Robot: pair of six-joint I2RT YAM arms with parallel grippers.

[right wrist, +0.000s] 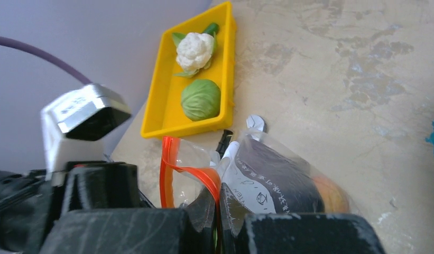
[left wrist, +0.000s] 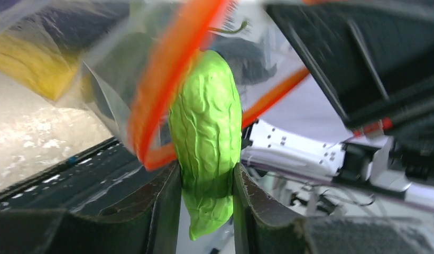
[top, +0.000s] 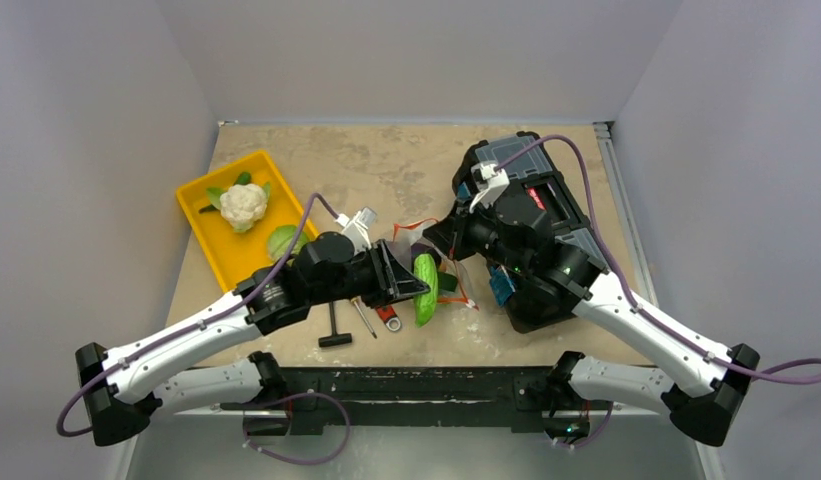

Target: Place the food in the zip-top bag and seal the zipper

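I judge I should drive the green piece (left wrist: 206, 127) straight past the zipper (left wrist: 164, 84) loop and release only once it is deep inside, while my right gripper (right wrist: 217, 214), pinched tight on the rim of the zip-top bag (right wrist: 273, 182), holds the mouth spread. My left gripper (left wrist: 206, 174) clamps the piece's lower half between its jaws, the top at the bag's mouth, just beside the zipper.

A bumpy bright green toy gourd (left wrist: 206, 143) is pinched around its lower half by the left gripper (left wrist: 206, 169). Its far end sits at the mouth of a crinkly clear plastic zip-top bag (right wrist: 241, 159). The bag's thin red-orange zipper strip (left wrist: 167, 79) is unsealed and loops open. Inside the bag lie a dark purple toy eggplant (right wrist: 280, 180), an orange ball (right wrist: 331, 194) and a yellow piece (left wrist: 35, 63).
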